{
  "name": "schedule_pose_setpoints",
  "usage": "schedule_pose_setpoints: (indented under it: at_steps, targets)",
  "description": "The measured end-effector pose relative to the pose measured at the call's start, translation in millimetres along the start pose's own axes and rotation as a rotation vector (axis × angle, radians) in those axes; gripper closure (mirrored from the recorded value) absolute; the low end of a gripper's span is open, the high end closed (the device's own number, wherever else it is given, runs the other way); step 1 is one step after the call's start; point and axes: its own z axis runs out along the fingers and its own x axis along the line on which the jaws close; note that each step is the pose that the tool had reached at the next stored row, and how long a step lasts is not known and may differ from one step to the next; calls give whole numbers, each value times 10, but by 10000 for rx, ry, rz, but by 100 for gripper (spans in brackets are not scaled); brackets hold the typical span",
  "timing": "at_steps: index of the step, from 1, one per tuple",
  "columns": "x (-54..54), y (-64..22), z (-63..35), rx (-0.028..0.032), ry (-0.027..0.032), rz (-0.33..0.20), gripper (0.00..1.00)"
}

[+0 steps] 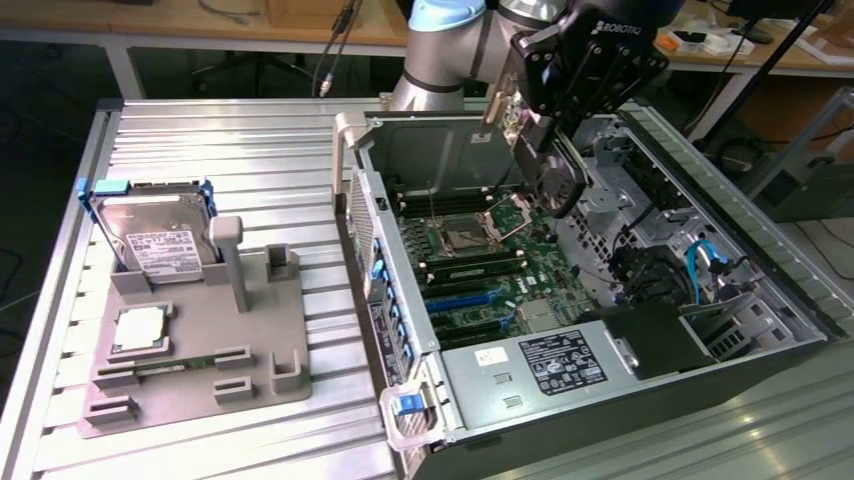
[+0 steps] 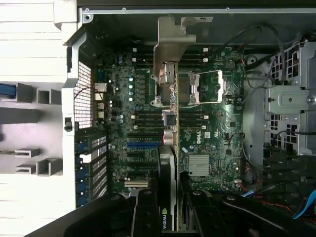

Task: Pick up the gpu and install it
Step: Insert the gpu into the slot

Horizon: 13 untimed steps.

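Ext. view: hand [image 1: 545, 128] is clamped on the graphics card [image 1: 563, 182]. The card hangs on edge above the open PC case [image 1: 747, 300], clear of the board. On the ext. view's left, a grey holder [image 1: 200, 385] on the counter [image 1: 214, 130] carries a hard drive [image 1: 160, 240] and a square chip [image 1: 140, 330], well apart from the case.

Wrist view: card [image 2: 169, 168] edge-on btwn the fingers [image 2: 147, 212], silver bracket [image 2: 173, 42] at its far end. It crosses over the CPU socket [image 2: 205, 86] on the motherboard [image 2: 212, 128].
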Motion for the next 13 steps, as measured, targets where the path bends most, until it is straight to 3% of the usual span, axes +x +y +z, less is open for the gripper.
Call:
schedule_pose_setpoints:
  at_steps: [5, 13]
  targets:
    - [-1, 0, 0, 10, 31, -769, 73]
    - [-1, 0, 0, 16, 45, -1115, 73]
